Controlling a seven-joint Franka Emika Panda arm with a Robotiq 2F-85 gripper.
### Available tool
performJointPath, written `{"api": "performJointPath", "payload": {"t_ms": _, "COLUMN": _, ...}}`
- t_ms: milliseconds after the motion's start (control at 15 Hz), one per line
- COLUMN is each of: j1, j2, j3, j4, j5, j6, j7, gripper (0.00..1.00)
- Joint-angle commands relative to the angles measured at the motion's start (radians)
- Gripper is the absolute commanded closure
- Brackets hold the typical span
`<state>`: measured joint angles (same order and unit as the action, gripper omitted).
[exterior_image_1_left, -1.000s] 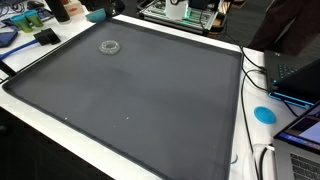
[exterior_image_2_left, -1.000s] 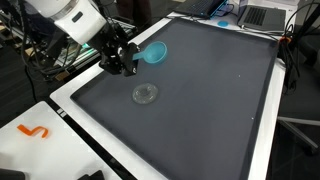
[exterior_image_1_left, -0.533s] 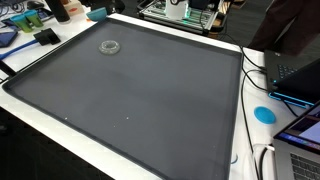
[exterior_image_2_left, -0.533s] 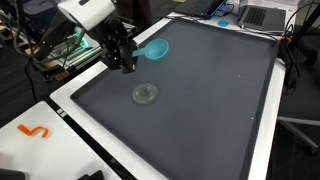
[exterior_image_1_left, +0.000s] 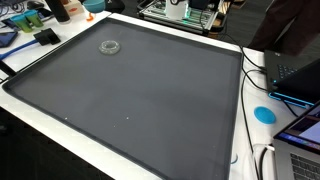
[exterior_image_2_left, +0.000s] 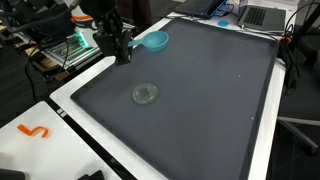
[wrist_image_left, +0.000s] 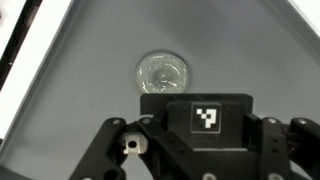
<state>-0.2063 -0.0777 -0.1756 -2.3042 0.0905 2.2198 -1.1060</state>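
The tool hangs over the edge of the dark mat. Its fingers are hidden in the wrist view and a dark blur elsewhere, so I cannot tell how wide it stands. A blue scoop hangs from it by its handle. The clear round dish lies flat on the mat, apart from the tool, straight ahead in the wrist view.

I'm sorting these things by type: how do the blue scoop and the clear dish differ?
The scoop is opaque blue; the dish is clear. The scoop is deeper, the dish flat. The scoop is held by its handle in the gripper, over the edge of the mat; the dish lies apart, further in. Both are round.
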Motion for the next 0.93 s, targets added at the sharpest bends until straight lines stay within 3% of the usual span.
{"api": "performJointPath", "payload": {"t_ms": 0, "j1": 0.025, "j2": -0.063, "j3": 0.011, "j4": 0.010, "j5": -0.143, "j6": -0.039, "j7": 0.065, "gripper": 0.72}}
{"api": "performJointPath", "payload": {"t_ms": 467, "j1": 0.069, "j2": -0.088, "j3": 0.038, "j4": 0.111, "j5": -0.270, "j6": -0.171, "j7": 0.083, "gripper": 0.72}}
{"api": "performJointPath", "payload": {"t_ms": 733, "j1": 0.082, "j2": -0.087, "j3": 0.044, "j4": 0.156, "j5": -0.292, "j6": -0.232, "j7": 0.079, "gripper": 0.72}}
{"api": "performJointPath", "payload": {"t_ms": 800, "j1": 0.083, "j2": -0.077, "j3": 0.035, "j4": 0.142, "j5": -0.258, "j6": -0.195, "j7": 0.065, "gripper": 0.72}}
{"api": "performJointPath", "payload": {"t_ms": 867, "j1": 0.085, "j2": -0.077, "j3": 0.035, "j4": 0.148, "j5": -0.259, "j6": -0.197, "j7": 0.065, "gripper": 0.47}}
